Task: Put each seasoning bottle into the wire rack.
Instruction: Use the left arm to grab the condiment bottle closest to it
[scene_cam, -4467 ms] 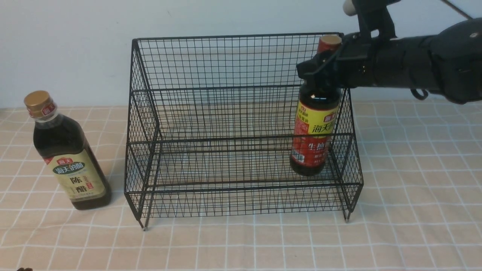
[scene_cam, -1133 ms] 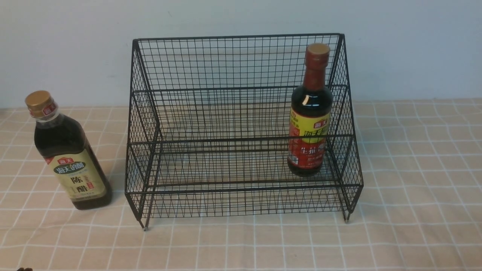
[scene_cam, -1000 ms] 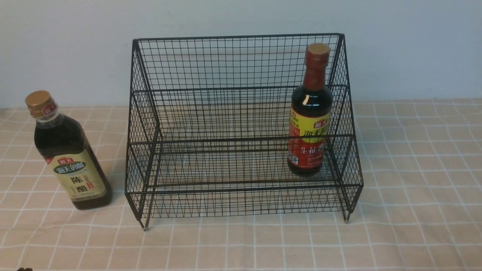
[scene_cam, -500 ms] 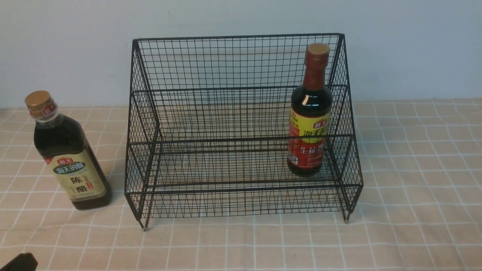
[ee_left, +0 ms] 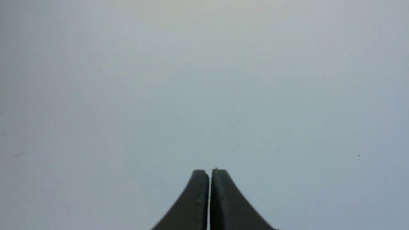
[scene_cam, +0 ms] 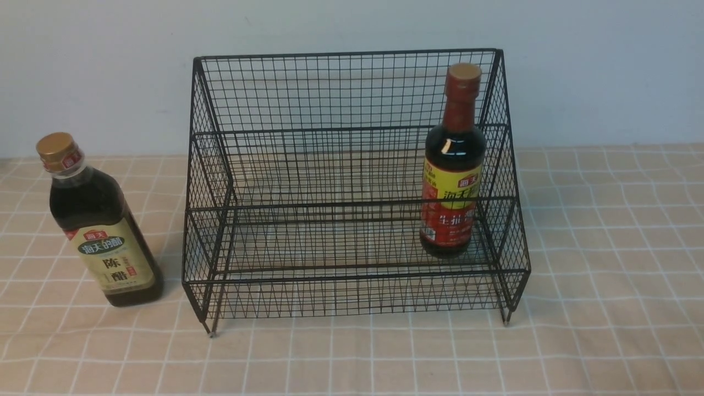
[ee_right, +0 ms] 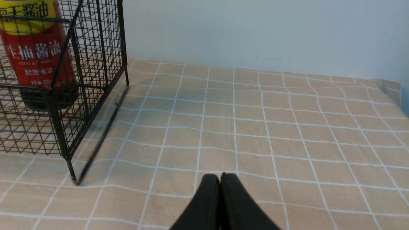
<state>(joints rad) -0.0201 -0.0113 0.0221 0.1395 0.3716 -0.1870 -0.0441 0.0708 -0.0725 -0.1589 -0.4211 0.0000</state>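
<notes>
Nearest, left gripper (ee_left: 209,171): fingers closed together, nothing grasped; right gripper (ee_right: 220,175): likewise clenched, unladen. Next, gold-capped bottle (scene_cam: 113,242): stood on the checked cloth (scene_cam: 374,357), outside and to the left of the wire rack (scene_cam: 352,278). Farther, red-necked bottle (scene_cam: 454,165): housed within the rack, toward its right side. Step in hand, as judged: second bottle to be fetched; left fingers to be spread, neck to be gripped, bottle to be raised over the front rim.

The right gripper (ee_right: 219,176) has left the red-necked bottle (scene_cam: 454,159).
</notes>
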